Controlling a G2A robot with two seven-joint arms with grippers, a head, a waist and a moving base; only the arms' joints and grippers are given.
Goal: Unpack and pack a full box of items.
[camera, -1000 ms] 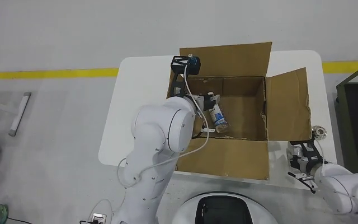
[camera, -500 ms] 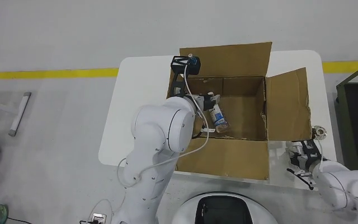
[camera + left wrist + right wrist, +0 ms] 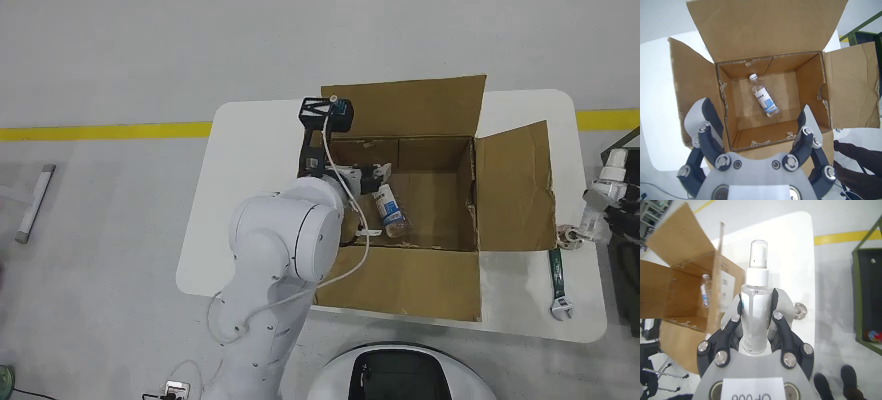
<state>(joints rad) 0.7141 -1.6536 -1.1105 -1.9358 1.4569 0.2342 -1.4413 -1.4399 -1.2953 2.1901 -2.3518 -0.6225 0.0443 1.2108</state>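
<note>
Now that right gripper [image 3: 756, 300], clamped on spray bottle [image 3: 757, 279], has swung up right of box [image 3: 420, 290], packing likely follows; left gripper [image 3: 755, 106] gapes above box.

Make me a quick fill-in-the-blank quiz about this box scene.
1. The left gripper, above the cardboard box, has its fingers ___.
2. The right gripper grips a spray bottle with a clear ___.
3. The plastic bottle in the box lies on its ___.
4. The wrench lies ___ the box, on the table.
Missing words: open, cap, side, outside.

Overhead looks down; both wrists face the box [image 3: 400, 285], probably obliquely.
</note>
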